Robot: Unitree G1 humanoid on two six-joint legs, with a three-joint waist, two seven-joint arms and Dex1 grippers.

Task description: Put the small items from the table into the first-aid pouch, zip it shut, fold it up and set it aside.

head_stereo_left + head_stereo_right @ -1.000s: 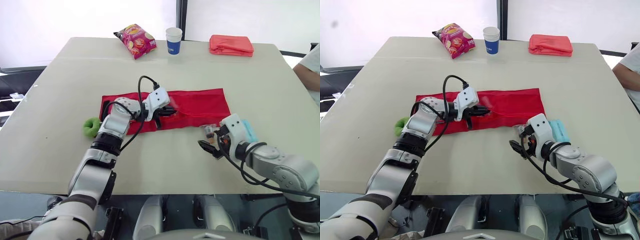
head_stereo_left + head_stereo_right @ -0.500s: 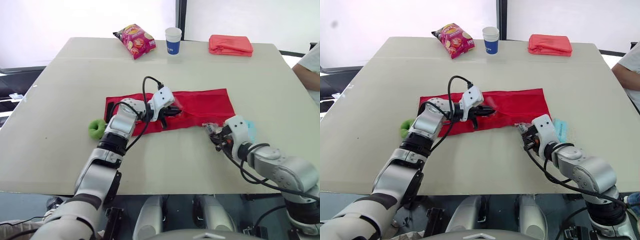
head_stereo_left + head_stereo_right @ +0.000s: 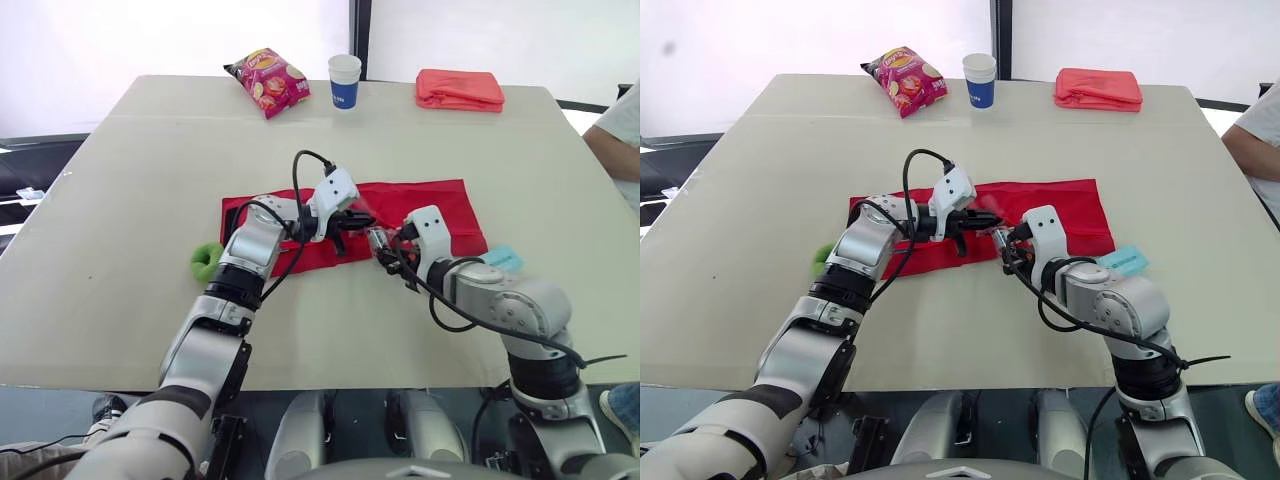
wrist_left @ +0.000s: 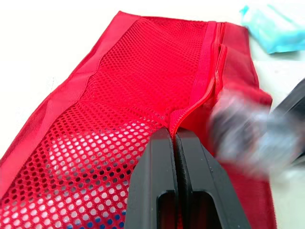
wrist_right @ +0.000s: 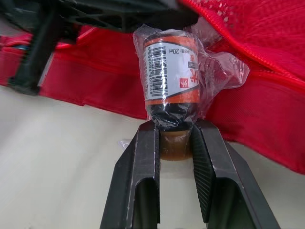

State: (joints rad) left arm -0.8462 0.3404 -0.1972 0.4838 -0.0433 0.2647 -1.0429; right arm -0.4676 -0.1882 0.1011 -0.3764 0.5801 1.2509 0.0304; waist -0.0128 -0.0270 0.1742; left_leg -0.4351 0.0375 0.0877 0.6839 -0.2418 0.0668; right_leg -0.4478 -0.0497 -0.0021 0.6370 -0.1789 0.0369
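Observation:
The red first-aid pouch [image 3: 430, 205] lies spread flat across the middle of the table, mesh side up. My left gripper [image 3: 352, 215] is shut on the pouch's zip edge [image 4: 177, 119], pinching the mesh pocket's lip. Just to its right, my right gripper [image 5: 174, 131] is shut on a small dark bottle [image 5: 167, 81] with an orange-and-white label, wrapped in clear plastic. The bottle [image 3: 381, 243] hangs at the pouch's near edge, close to the left gripper's fingers. A light blue packet [image 3: 503, 258] lies on the table off the pouch's right near corner.
A green round thing [image 3: 207, 262] sits left of the pouch. Along the far edge stand a red crisp bag [image 3: 267, 80], a blue-and-white paper cup [image 3: 345, 80] and a folded red cloth [image 3: 459, 88]. A person's sleeve [image 3: 625, 125] shows at the right edge.
My right gripper has closed on the wrapped bottle and carried it left from beside the blue packet to the pouch's near edge. The left gripper keeps its hold on the zip edge.

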